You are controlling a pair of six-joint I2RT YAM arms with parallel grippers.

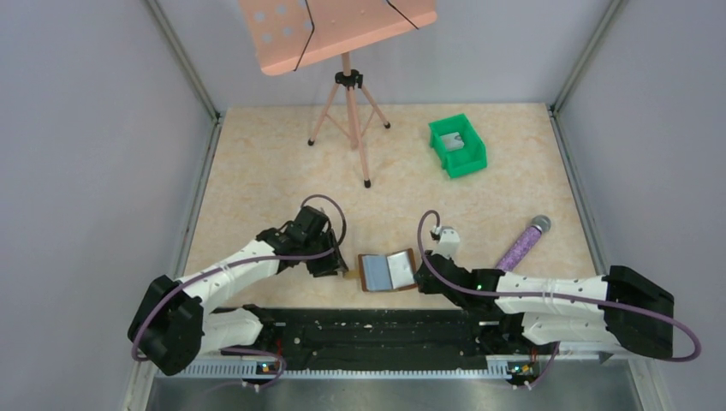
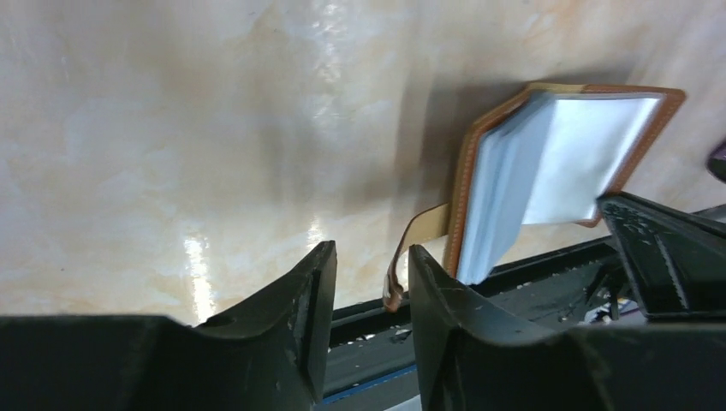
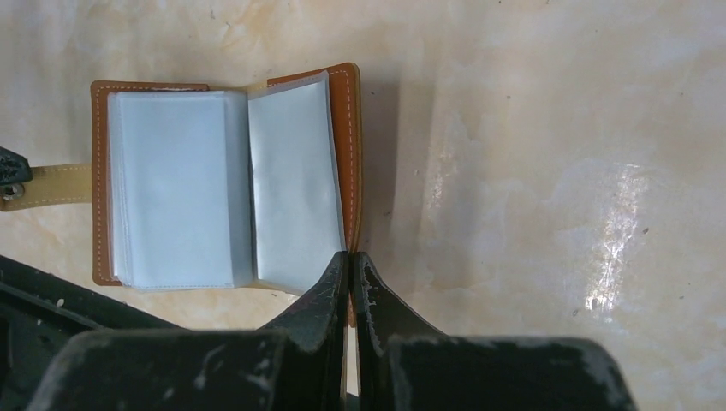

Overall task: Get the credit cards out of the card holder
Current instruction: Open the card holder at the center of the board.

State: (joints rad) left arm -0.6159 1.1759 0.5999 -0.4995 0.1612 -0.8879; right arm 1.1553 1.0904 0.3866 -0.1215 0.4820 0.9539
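The brown leather card holder lies open on the table near the front edge, its two blue-grey panels facing up. No card shows apart from these panels. My right gripper is shut on the right edge of the card holder and sits at its right side. My left gripper is open at the card holder's left side. The little brown side tab hangs into the gap between my left gripper's fingers, unclamped. A small light grey credit card lies in the green bin.
The green plastic bin stands at the back right. A purple microphone lies right of my right gripper. A pink music stand on a tripod stands at the back centre. The black base rail runs just in front of the card holder.
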